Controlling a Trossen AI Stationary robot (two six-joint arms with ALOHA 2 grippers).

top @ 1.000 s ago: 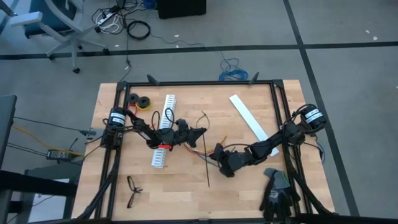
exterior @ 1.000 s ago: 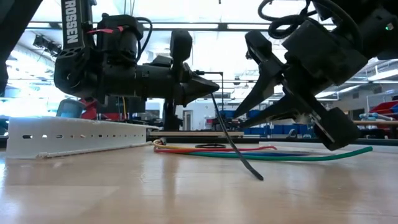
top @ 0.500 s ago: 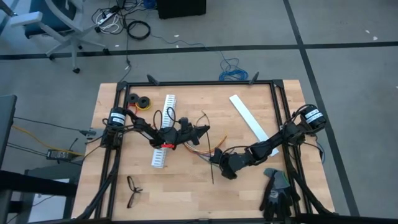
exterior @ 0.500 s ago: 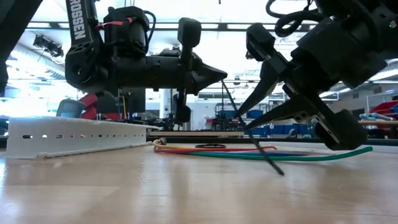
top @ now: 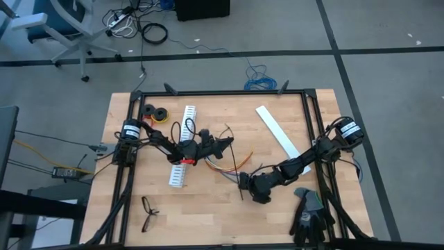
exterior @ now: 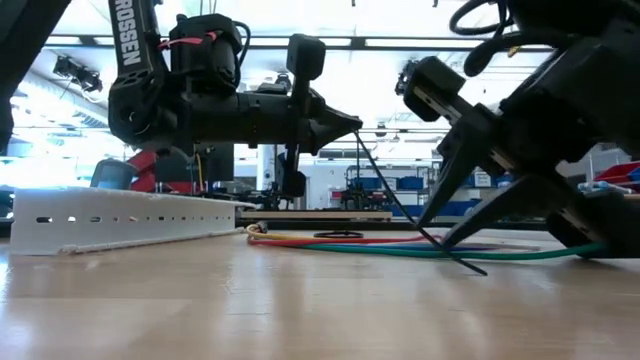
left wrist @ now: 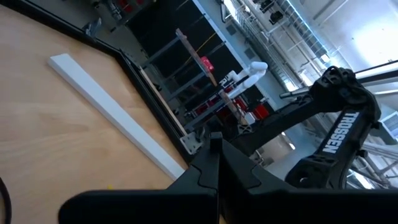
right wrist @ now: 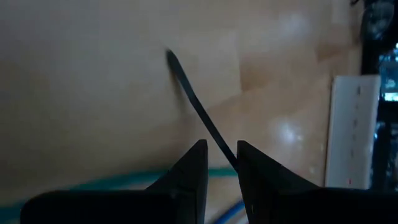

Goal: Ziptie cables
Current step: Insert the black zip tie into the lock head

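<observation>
Work surface: a pale butcher-block wooden table (top: 139, 208) with visible plank seams, framed by black rails.

Left gripper (top: 227, 143): held level above the table middle, its tapered dark fingers pressed together at the tips. From those tips a thin black ziptie (exterior: 400, 212) slants down toward the table. White lettering on the left arm reads "ROSSEN" in the low view; the left wrist view shows "TROSSEN" on the right arm.

Right gripper (top: 242, 182): low over the table, nearer the front edge than the left gripper. Its smooth black fingers (right wrist: 186, 171) stand a narrow gap apart, with the same flat, narrow strip running between them; its free end rests on the wood. Actual clamping contact cannot be confirmed.

Cables (top: 223, 167): a loose bundle of thin curved wires lying flat on the table between the two grippers; red, yellow, green and blue strands are visible in the low view.

Other items: a white slotted plastic strip (top: 183, 149) under the left arm, with a row of small holes along its side; a plain white flat bar (top: 276, 130); black hand cutters near the front edge; dark gloves (top: 306, 214) at the front right corner.
</observation>
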